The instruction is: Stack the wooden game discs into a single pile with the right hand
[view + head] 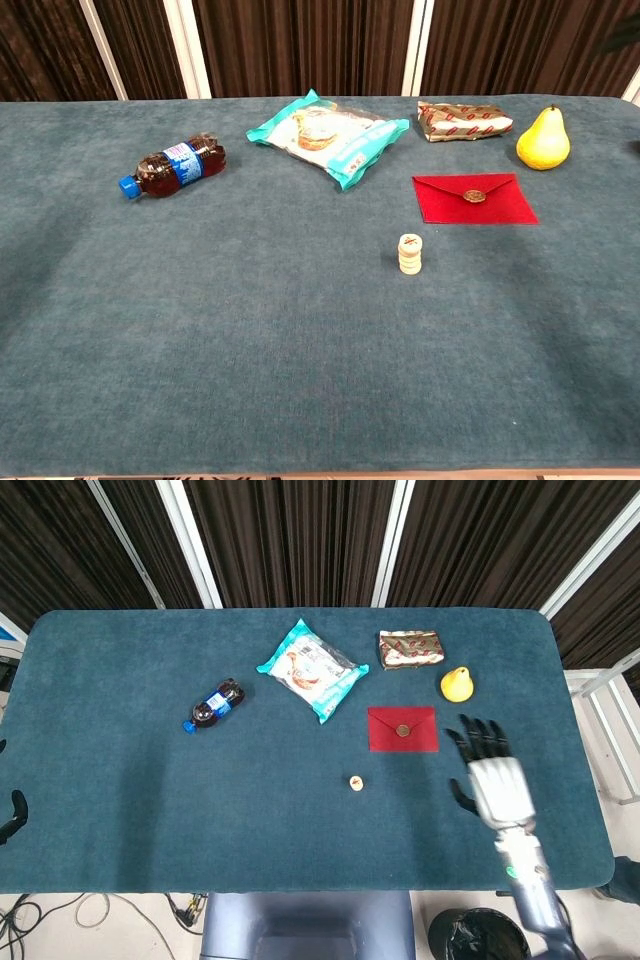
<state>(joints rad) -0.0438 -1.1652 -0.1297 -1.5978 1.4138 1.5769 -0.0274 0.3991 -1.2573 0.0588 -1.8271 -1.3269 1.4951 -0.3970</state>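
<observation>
The wooden game discs (409, 254) stand in one small pile in the middle of the teal table, the top disc marked in red; from above the pile (355, 782) shows as a single pale disc. My right hand (490, 774) hovers well to the right of the pile, fingers spread and holding nothing. Only its blurred fingertips show at the right edge of the chest view. My left hand (12, 815) barely shows as a dark shape at the left edge of the head view; its fingers cannot be made out.
A red envelope (474, 197) lies just behind and right of the pile. Further back are a yellow pear (543, 140), a wrapped snack bar (463, 120), a teal snack bag (328, 129) and a small cola bottle (171, 165) at the left.
</observation>
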